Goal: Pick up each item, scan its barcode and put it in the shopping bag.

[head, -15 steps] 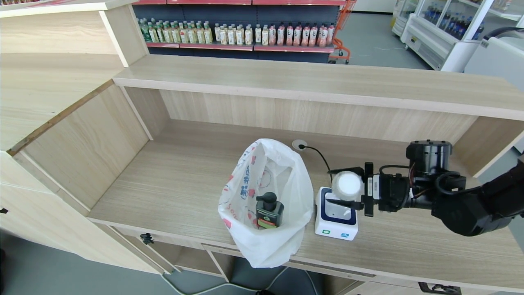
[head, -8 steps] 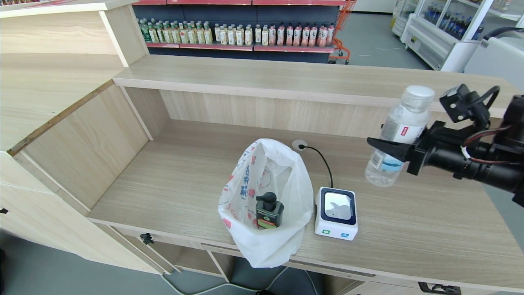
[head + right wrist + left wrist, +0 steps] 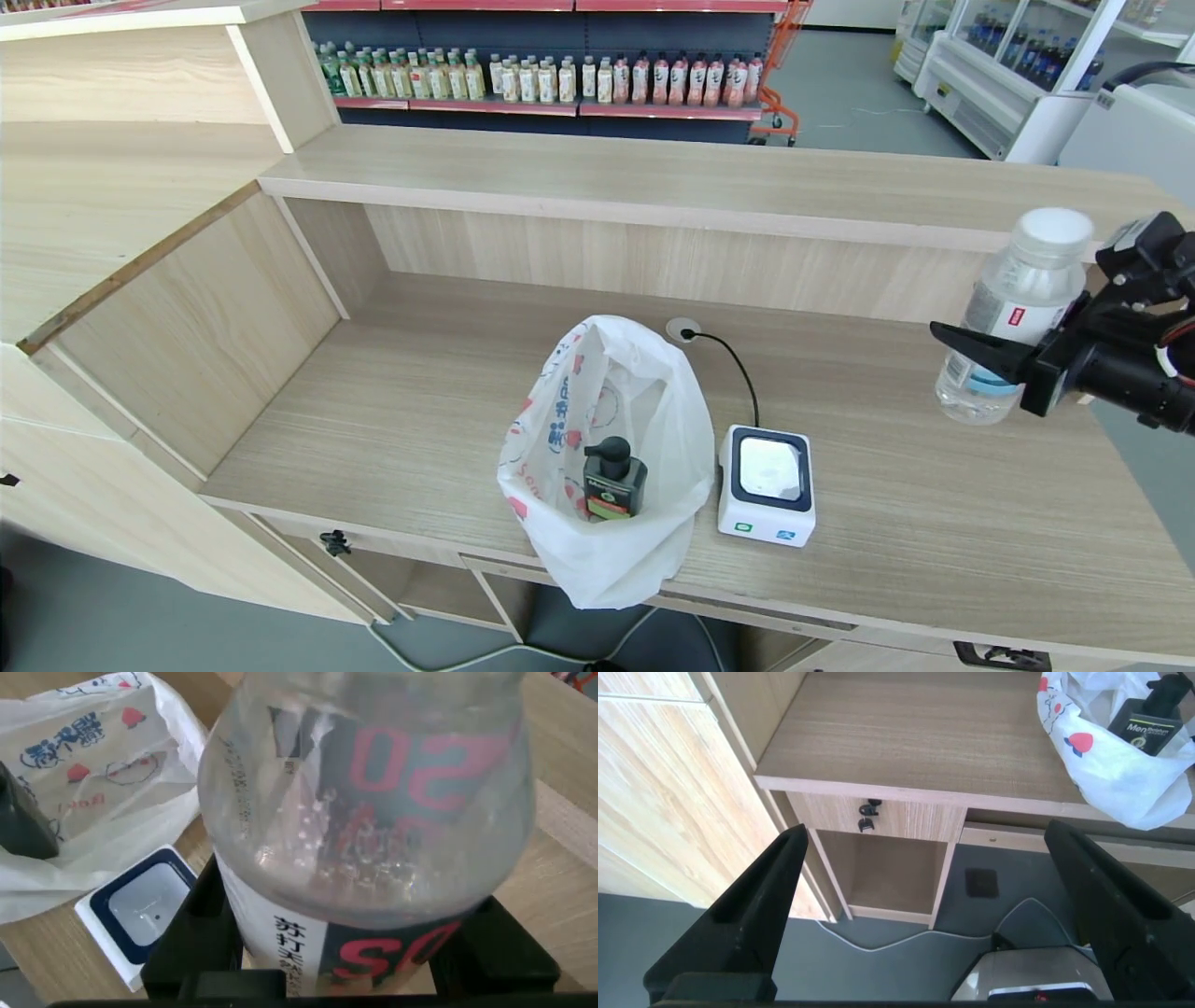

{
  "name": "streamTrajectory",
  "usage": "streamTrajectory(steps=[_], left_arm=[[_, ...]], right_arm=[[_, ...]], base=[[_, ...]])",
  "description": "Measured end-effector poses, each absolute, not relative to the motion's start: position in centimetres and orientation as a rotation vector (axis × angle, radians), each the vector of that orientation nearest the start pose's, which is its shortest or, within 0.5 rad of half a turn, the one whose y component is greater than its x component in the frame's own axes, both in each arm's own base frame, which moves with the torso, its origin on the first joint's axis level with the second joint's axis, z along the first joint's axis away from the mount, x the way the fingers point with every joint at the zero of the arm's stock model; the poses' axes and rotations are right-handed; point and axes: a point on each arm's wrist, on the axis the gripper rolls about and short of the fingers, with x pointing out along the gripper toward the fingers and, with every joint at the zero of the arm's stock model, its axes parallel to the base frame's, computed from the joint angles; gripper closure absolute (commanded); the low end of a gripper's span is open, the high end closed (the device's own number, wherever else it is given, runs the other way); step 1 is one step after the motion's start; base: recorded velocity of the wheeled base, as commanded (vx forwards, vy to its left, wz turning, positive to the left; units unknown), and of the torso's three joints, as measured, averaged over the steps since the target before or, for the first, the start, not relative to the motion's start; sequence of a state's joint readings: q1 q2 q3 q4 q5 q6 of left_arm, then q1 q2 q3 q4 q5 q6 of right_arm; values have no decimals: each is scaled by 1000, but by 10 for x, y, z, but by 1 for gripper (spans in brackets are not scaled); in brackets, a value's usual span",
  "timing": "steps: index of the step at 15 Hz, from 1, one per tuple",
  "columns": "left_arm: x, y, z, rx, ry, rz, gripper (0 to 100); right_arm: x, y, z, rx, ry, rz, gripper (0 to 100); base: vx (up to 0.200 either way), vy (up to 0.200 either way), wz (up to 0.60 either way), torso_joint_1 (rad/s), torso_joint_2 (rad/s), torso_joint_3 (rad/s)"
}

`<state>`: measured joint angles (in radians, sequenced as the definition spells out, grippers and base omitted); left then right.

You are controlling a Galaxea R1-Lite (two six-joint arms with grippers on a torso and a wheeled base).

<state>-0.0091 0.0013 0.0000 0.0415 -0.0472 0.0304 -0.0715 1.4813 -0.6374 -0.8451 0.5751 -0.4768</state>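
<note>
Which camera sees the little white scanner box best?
The head view: the whole scanner stands in the open beside the shopping bag. The right wrist view shows the scanner farther off, beyond the held water bottle.

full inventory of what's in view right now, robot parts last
water bottle: 1, clear with a white cap, upright, held at the counter's right end
shopping bag: 1, white with red print, open, at the counter's front edge
pump bottle: 1, dark, upright inside the shopping bag
scanner: 1, white with a dark-framed window, on the counter right of the bag
cable: 1, black, from the scanner to a hole in the counter
counter: 1, light wood
drink bottles: many, green, pale and pink, on the shop shelf behind
cooler: at least 1, white, back right
left gripper: 1, black, open, out past the counter's front left
right gripper: 1, black, shut on the water bottle
</note>
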Motion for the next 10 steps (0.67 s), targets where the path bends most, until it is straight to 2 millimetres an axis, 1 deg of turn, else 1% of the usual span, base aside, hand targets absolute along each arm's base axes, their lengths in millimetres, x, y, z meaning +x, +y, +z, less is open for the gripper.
streamTrajectory(steps=[4, 7, 8, 10], left_arm=[[-23, -1, 71, 30, 42, -57, 0], [-23, -1, 71, 30, 42, -57, 0], [-23, -1, 71, 30, 42, -57, 0], [-23, -1, 71, 30, 42, -57, 0]], right_arm=[[242, -10, 221, -473, -132, 471, 100], [241, -12, 223, -440, -129, 462, 100], [242, -11, 224, -371, -118, 467, 100], [244, -7, 228, -157, -93, 493, 100]], base=[[0, 0, 0, 0, 0, 0], [0, 0, 0, 0, 0, 0], [0, 0, 0, 0, 0, 0], [0, 0, 0, 0, 0, 0]])
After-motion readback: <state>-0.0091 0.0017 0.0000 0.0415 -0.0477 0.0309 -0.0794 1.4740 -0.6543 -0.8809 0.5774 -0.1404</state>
